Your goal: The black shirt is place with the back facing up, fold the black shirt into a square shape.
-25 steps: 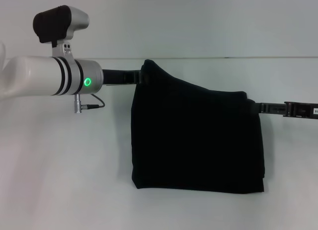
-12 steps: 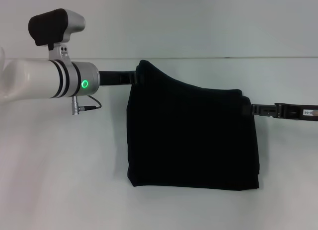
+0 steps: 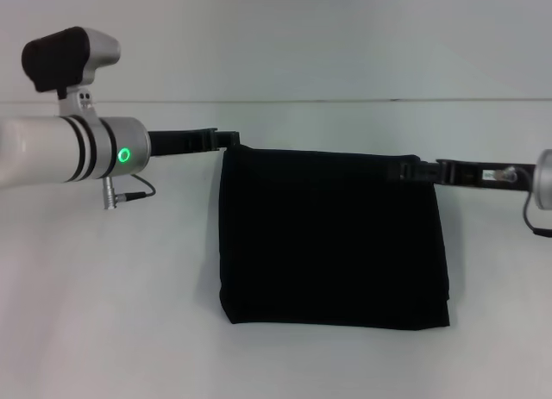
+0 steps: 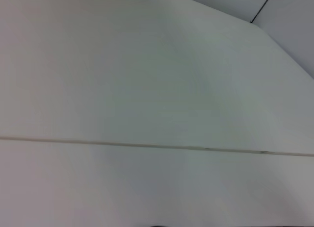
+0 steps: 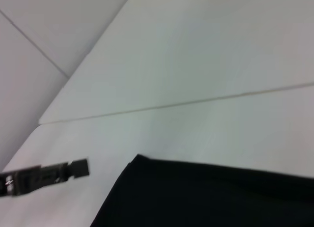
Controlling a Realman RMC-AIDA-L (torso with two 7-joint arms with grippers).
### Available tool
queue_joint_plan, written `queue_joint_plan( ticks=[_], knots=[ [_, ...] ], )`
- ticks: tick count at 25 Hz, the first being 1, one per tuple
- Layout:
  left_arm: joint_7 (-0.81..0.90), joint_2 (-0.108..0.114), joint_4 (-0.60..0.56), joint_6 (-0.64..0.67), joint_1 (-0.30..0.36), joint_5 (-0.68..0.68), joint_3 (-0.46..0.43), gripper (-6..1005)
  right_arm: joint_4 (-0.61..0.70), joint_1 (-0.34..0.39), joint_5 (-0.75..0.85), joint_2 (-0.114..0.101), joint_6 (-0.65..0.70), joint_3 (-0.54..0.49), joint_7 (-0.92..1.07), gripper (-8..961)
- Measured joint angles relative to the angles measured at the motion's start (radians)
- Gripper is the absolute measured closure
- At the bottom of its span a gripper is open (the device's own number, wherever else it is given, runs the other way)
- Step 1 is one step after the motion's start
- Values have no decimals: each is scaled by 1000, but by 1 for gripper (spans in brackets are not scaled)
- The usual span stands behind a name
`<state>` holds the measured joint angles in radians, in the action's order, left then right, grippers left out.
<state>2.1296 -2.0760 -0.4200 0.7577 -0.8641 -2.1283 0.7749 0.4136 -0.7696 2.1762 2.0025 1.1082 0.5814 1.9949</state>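
The black shirt (image 3: 332, 235) lies flat on the white table as a folded, roughly square block, its far edge straight. My left gripper (image 3: 226, 139) reaches in from the left and ends just beside the shirt's far left corner. The right wrist view shows that gripper (image 5: 78, 168) a short gap away from the shirt (image 5: 211, 197), not touching it. My right gripper (image 3: 404, 168) comes in from the right, its tip over the shirt's far right corner. It is open and holds no cloth.
The white table (image 3: 129, 313) stretches bare to the left, right and front of the shirt. It goes on beyond a seam just behind the arms. The left wrist view shows only table and wall.
The shirt's far edge, raised at the left corner before, has come down flat. Both arms have shifted left. The left gripper has drawn back off the far left corner.
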Motion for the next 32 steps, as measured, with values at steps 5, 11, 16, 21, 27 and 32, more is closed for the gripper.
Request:
queue_joint_plan(
  ticks=[5,11,16,21,27,32],
  knots=[
    [-1,-6,-10,1,18,1,0,353,4,-13,-13,19,-92,-8,-27,36],
    [-1,-9,-11,1,28,1,0,208,6,3,-133,12,-124,-12,-107,56],
    [-1,-11,-11,2,33,1,0,122,5,15,-130,-24,-84,4,-90,86],
    [-17,-11,-18,72,41,-2,0,101,18,21,-99,-39,67,28,-102,115],
    [-137,-38,-128,286,114,23,-8,104,18,-1,-99,-25,70,81,-131,151],
    [-310,-47,-169,459,170,101,-10,107,11,-22,-98,4,-56,216,-125,398]
  ],
)
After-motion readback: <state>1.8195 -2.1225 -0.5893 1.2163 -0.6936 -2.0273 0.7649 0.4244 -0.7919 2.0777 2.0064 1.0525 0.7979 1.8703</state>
